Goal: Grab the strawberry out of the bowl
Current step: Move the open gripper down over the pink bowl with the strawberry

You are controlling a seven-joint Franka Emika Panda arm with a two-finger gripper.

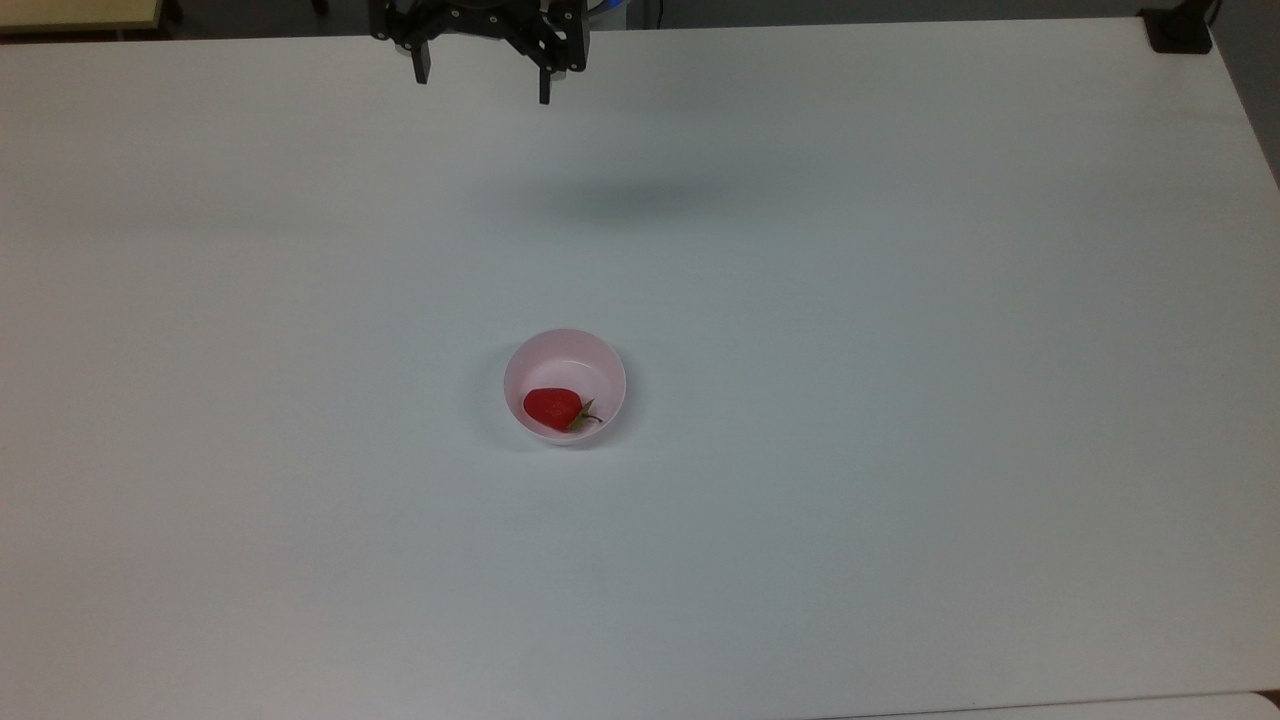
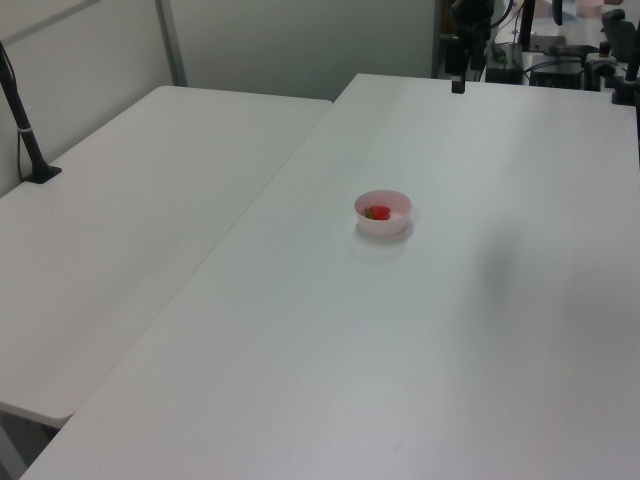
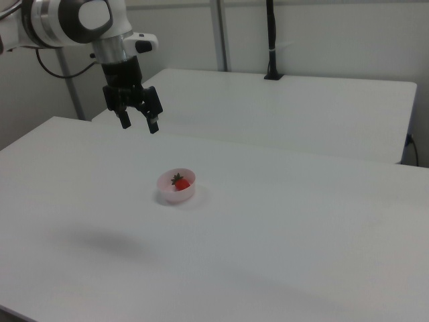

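Note:
A red strawberry with a green cap lies on its side inside a pale pink bowl near the middle of the white table. The strawberry and bowl also show in the right view, and the strawberry sits in the bowl in the left view. My gripper hangs high over the table's far edge in the top view, well away from the bowl. Its two black fingers stand apart, open and holding nothing. In the right view the gripper hovers up and to the left of the bowl.
The white table spreads wide around the bowl. A second white table adjoins it on the left view's left. A black pole base stands at the top view's far right corner. Equipment crowds the left view's far edge.

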